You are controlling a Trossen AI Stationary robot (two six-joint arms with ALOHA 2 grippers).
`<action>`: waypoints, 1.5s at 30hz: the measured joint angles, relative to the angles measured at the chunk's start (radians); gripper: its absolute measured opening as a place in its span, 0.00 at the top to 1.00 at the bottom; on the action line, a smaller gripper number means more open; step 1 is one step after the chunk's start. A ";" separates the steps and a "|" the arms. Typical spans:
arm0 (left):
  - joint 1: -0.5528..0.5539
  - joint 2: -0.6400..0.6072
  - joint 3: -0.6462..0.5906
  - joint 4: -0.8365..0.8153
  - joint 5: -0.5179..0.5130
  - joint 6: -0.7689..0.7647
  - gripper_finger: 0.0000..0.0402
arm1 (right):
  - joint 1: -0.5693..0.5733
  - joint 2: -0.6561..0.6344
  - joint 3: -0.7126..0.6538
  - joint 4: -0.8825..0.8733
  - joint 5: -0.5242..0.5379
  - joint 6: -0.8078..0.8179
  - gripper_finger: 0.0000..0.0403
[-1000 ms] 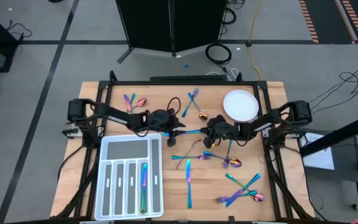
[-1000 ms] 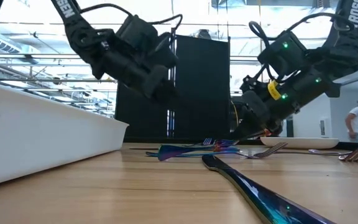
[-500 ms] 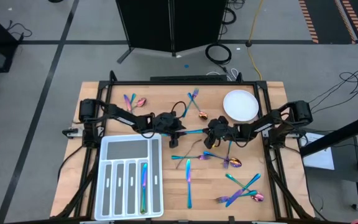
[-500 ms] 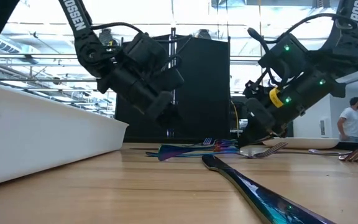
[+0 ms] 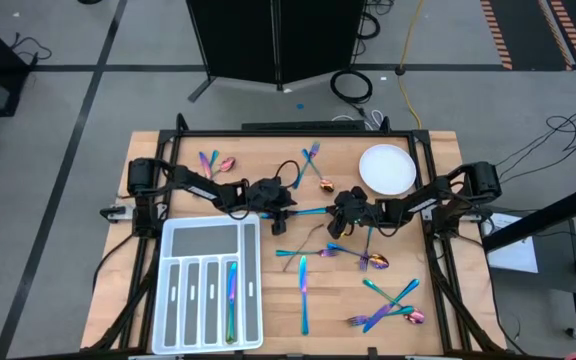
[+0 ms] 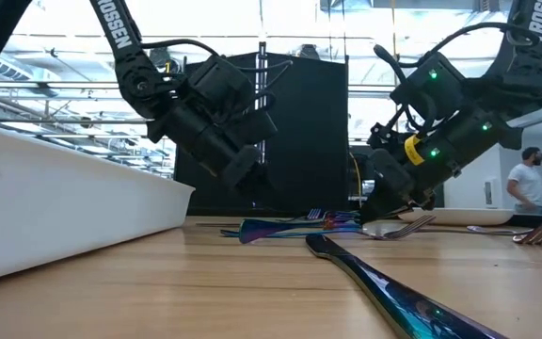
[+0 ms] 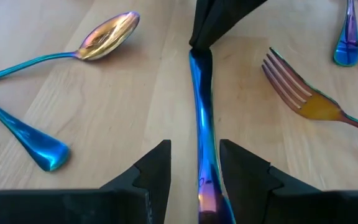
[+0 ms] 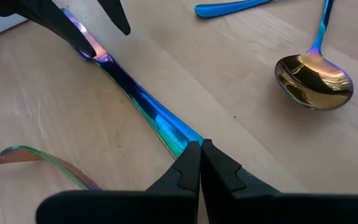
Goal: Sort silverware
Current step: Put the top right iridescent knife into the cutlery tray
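Observation:
A slim blue-violet piece of silverware (image 5: 311, 211) lies mid-table between my two grippers. My right gripper (image 8: 199, 163) is shut on one end of it. My left gripper (image 7: 194, 171) is open, tilted downward, and its fingers stand on either side of the other end (image 7: 205, 186); I cannot tell whether they touch it. More silverware lies loose on the wood: a coppery-bowled spoon (image 7: 107, 34), a fork (image 7: 303, 99), and pieces at the near right (image 5: 388, 305). One piece (image 5: 231, 298) lies in the white tray (image 5: 183, 240). My right gripper pinches the tip of the piece's end (image 8: 182, 142) between its two shut fingers. The fingers slant down from the table's right side and lie along the piece. The rest of the piece runs level and low over the wood toward my left gripper.
The round white plate (image 5: 386, 168) sits at the far right. The tray stands at the near left, close beside my left arm. A long dark-blue utensil (image 6: 384, 282) lies in the foreground of the low view. A person (image 6: 525, 184) stands in the room behind.
My left gripper has sunk toward the table and tipped further downward over the free end of the blue piece, still open. My right gripper has kept its place, shut on the other end. The piece has not moved.

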 joint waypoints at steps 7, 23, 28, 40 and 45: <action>-0.001 0.023 0.000 0.006 0.000 -0.019 0.66 | 0.000 0.000 0.000 -0.004 -0.004 0.007 1.00; 0.000 0.057 0.002 -0.003 0.015 -0.036 0.66 | 0.000 0.001 -0.001 -0.010 -0.006 0.025 1.00; 0.001 0.057 0.002 -0.011 0.017 -0.035 0.66 | 0.000 0.002 -0.001 -0.011 -0.006 0.024 1.00; 0.002 0.057 0.002 -0.018 0.017 -0.034 0.81 | -0.001 0.003 -0.004 0.033 -0.014 -0.012 1.00; 0.002 0.057 0.001 -0.018 0.017 -0.027 0.86 | 0.000 -0.017 -0.005 0.060 -0.022 -0.052 1.00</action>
